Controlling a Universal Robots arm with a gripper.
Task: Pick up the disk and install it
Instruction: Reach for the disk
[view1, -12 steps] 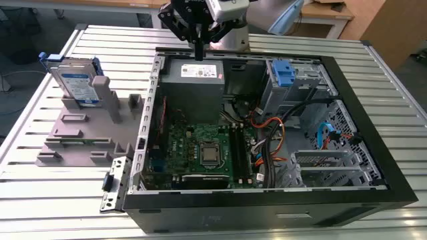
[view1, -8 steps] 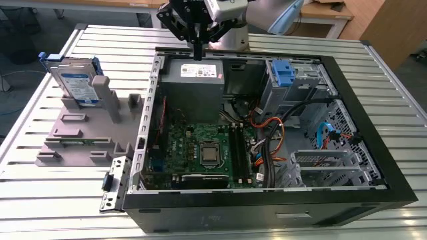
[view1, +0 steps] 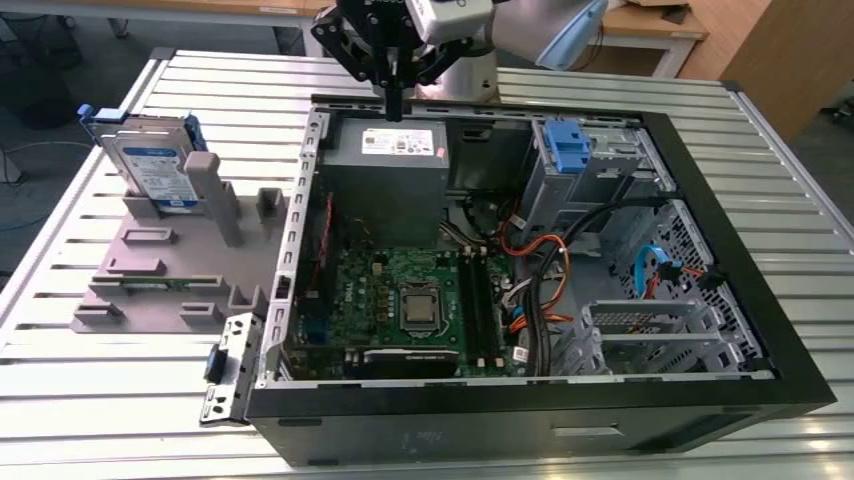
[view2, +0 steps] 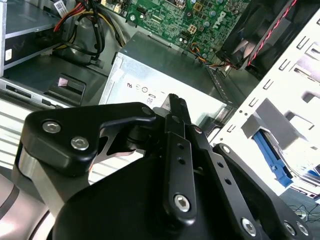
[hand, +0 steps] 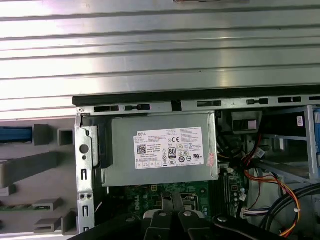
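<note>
- The gripper (view1: 394, 108) is seen pinched narrow with nothing in it. It's hung over the far edge of the open computer case (view1: 534, 425), right above the power supply (view1: 387, 160).
- The disk (view1: 150, 165) is parked upright in the grey fixture (view1: 160, 265) on the desk (view1: 80, 400), at the exterior view's left and well apart from the gripper. By the look of it, nothing's been picked up yet.
- With the jaws closed like that, the disk can't be straddled. If they aren't opened before an approach, the drive would probably get rammed or tipped in its slot.
- The disk is stood on edge with blue rails on its sides, so it could be left to swing or slip by an off-centre pinch.
- The case rim and power supply are sat close under the fingertips, so they could be clipped by a low sideways move.
- The bay by the blue clip (view1: 567, 150) is crowded by loose cables (view1: 534, 255), which could get snagged or pinched during the install.
</note>
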